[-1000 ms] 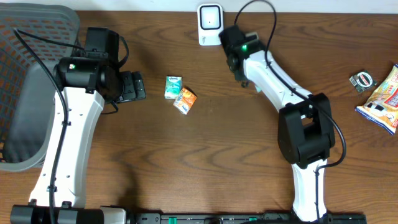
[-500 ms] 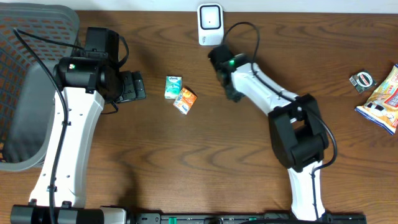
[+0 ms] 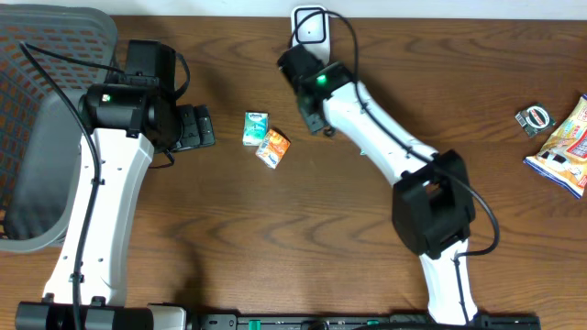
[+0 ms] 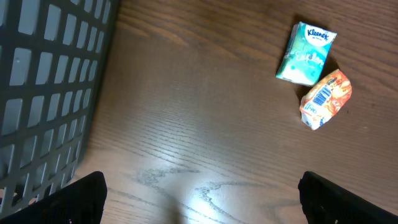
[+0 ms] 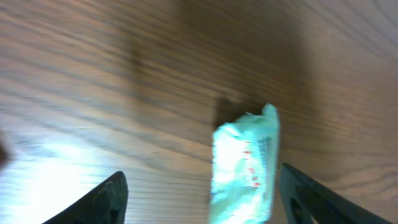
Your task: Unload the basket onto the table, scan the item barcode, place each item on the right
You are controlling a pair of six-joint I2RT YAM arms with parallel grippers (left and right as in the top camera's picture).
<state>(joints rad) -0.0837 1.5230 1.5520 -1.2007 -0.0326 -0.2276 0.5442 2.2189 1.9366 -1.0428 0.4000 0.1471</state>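
Two small packs lie side by side at mid-table: a teal Kleenex pack (image 3: 256, 127) (image 4: 306, 53) and an orange pack (image 3: 272, 147) (image 4: 326, 98) with a blue barcode facing up. The white scanner (image 3: 310, 27) stands at the table's back edge. My right gripper (image 3: 314, 124) (image 5: 205, 202) is open, just right of the packs. In the blurred right wrist view another teal pack (image 5: 245, 168) shows between the fingers, nearer the right one, and is not gripped. My left gripper (image 3: 197, 128) (image 4: 202, 208) hangs wide open over bare wood, left of the packs.
A grey mesh basket (image 3: 37, 119) (image 4: 43, 81) fills the left side, close to the left arm. At the far right edge lie a snack packet (image 3: 564, 142) and a small wrapped item (image 3: 534, 117).
My right arm has swung left from beside the scanner toward the two packs, and its jaws have gone from shut to open. The left arm and the packs have not moved.
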